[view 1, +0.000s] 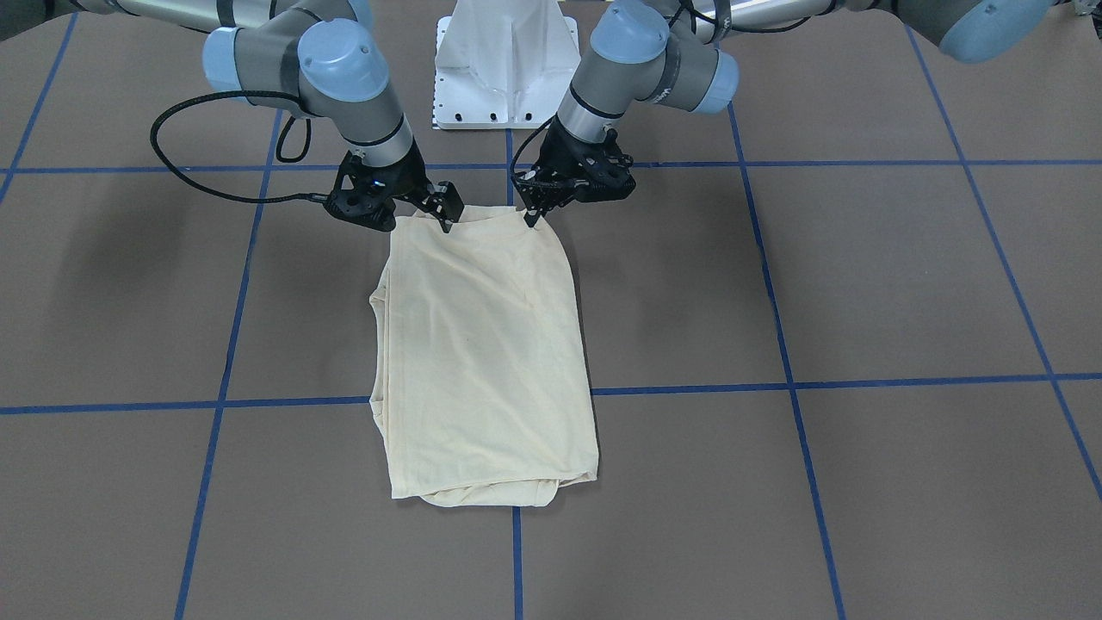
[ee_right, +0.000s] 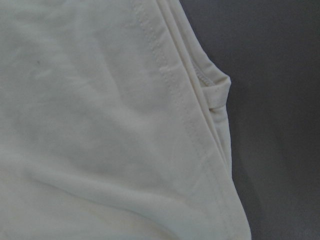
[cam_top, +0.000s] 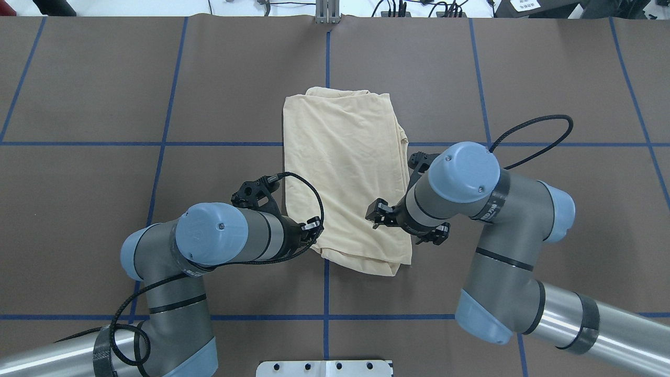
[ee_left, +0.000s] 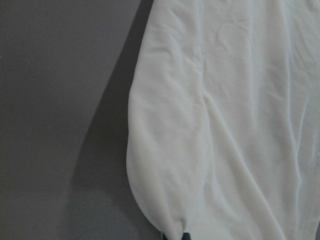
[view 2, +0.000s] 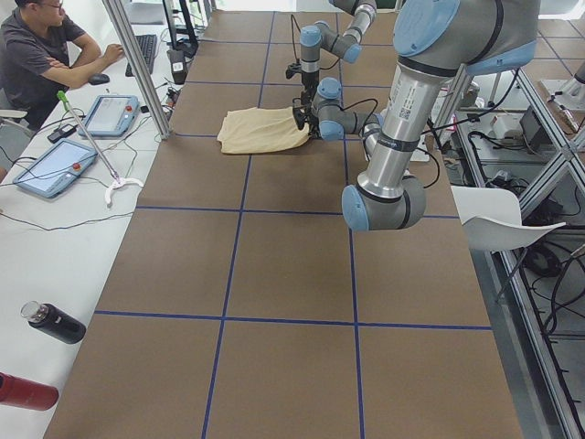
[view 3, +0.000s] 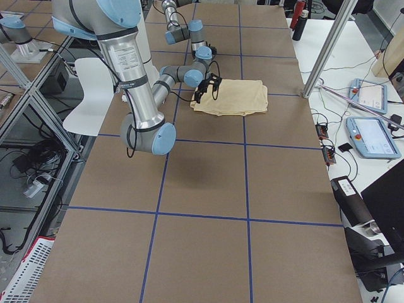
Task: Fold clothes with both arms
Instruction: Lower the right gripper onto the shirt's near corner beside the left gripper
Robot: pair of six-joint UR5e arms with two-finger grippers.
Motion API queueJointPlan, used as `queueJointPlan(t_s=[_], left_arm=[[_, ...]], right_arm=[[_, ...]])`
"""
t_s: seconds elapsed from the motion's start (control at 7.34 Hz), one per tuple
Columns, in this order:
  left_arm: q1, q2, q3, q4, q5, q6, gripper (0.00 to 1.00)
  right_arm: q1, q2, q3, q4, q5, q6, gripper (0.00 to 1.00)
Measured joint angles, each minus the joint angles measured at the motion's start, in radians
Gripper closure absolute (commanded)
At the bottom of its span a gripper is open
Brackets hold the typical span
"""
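The pale cream shirt (view 1: 482, 344) lies folded into a tall rectangle at the table's middle, plain side up; its print and neck label are hidden. It also shows in the overhead view (cam_top: 345, 157) and in both wrist views (ee_left: 225, 125) (ee_right: 100, 125). My left gripper (view 1: 534, 213) (cam_top: 313, 230) is shut on the robot-side corner of the shirt. My right gripper (view 1: 441, 215) (cam_top: 378, 213) is open near the other robot-side corner. The edge between them sags to the table. In the right wrist view no fingers show.
The white pedestal base (view 1: 508, 69) stands just behind the grippers. Blue tape lines (view 1: 792, 379) grid the brown table. In the exterior left view an operator (view 2: 37, 55) sits at a side bench with tablets (view 2: 50, 169), bottles (view 2: 55, 322) and a metal post (view 2: 137, 69).
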Motion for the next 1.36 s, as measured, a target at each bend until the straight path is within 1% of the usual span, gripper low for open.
queueJointPlan(t_s=[0.27, 0.41, 1.36], left_arm=[[0.001, 0.0, 0.001, 0.0, 0.0, 0.0, 1.0], [0.001, -0.001, 0.001, 0.0, 0.0, 0.0, 1.0], [0.002, 0.0, 0.0, 0.0, 0.0, 0.0, 1.0]], right_arm=[[-0.044, -0.002, 0.0, -0.014, -0.036, 0.102, 0.0], [-0.061, -0.005, -0.002, -0.014, -0.053, 0.122, 0.0], [-0.086, -0.022, -0.04, -0.007, -0.065, 0.123, 0.01]])
